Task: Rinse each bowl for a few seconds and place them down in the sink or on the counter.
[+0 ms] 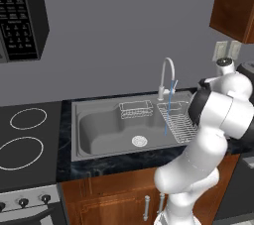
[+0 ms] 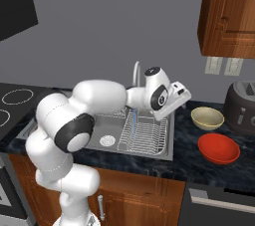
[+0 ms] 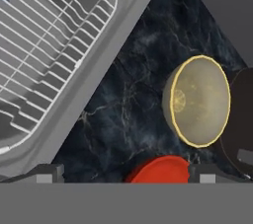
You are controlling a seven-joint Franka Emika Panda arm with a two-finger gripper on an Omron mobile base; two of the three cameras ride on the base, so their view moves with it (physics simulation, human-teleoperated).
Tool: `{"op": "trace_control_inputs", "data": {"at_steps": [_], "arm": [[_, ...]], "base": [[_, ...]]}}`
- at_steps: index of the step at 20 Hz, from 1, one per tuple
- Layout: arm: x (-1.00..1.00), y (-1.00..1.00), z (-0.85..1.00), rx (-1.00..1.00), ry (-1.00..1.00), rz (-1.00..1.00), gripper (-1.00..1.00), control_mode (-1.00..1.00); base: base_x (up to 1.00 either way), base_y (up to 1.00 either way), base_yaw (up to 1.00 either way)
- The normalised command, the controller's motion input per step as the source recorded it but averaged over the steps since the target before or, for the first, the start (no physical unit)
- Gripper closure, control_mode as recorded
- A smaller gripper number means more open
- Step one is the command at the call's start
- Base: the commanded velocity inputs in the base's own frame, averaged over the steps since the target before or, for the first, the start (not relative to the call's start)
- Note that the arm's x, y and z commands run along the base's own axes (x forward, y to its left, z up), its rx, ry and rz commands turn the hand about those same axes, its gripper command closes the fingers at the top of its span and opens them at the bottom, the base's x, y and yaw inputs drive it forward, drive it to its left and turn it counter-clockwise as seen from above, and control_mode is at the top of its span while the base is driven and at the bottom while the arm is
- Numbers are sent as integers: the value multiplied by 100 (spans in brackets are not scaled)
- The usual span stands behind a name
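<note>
From where I sat, nothing of the rinsing was done yet, as far as I could judge. Working left to right in the right base view, the sink [image 2: 168,135] came first, with water running in a thin blue stream [image 2: 134,115] from the tap [image 2: 135,73] down onto the wire rack [image 2: 142,135] in the smaller side. No bowl lay in the basin or in the rack. Next came the gripper [image 2: 180,95], hanging above the sink's right rim, its jaws spread wide and holding nothing; in the hand view the two tips sat far apart at the bottom with the red bowl's rim showing between them.

Further right, both bowls stood on the counter [image 2: 184,143], dry as far as I could tell. The tan bowl [image 2: 207,118] sat at about two o'clock from the gripper's spot over the rim, and the red bowl [image 2: 218,148] lay at about five o'clock from the tan one, close by but not touching. A dark toaster [image 2: 241,105] stood just past them at the tan bowl's three o'clock.

Both bowls were upright, mouths pointing straight up. Being round, neither had a long axis to line the jaws with; I judged any approach across a rim would serve.

So both rinses and both set-downs were left, and I reckoned the first grasp was the step in hand.
</note>
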Motion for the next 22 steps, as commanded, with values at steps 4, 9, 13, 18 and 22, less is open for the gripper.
{"op": "trace_control_inputs", "data": {"at_steps": [4, 9, 13, 18, 22], "arm": [[14, -21, -9, 0, 0, 2, -100, -100], [10, -12, -9, 0, 0, 0, -100, -100], [11, -10, -11, 0, 0, 0, -100, -100], [14, -12, -14, 0, 0, 0, -100, -100], [13, -15, -10, 0, 0, 0, -100, -100]], "base": [[0, 0, 0], [0, 0, 0], [0, 0, 0], [0, 0, 0], [0, 0, 0]]}}
